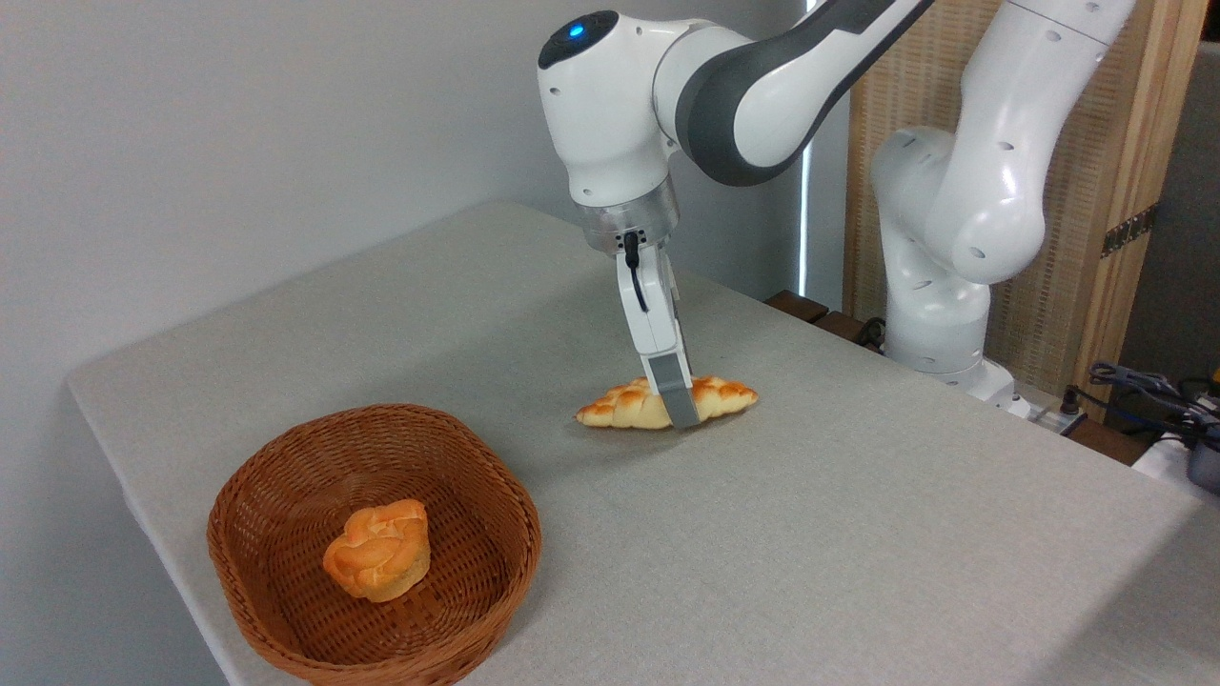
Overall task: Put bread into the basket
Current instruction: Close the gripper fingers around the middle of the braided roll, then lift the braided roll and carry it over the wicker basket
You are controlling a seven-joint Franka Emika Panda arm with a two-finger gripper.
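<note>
A white Franka arm reaches down over a grey cloth-covered table (858, 534). Its gripper (679, 405) points downward at the middle of the bread (624, 405), a long braided golden loaf with pointed ends lying flat on the table toward the far edge. One grey finger (675, 395) crosses the near side of the loaf; the other finger is hidden behind it, so the view does not settle whether the gripper pinches the loaf or merely straddles it. The basket (286, 495), brown woven wicker, sits near the front-left corner of the table, well apart from the loaf. Inside it rests a small round knotted bun (378, 551), orange on top.
</note>
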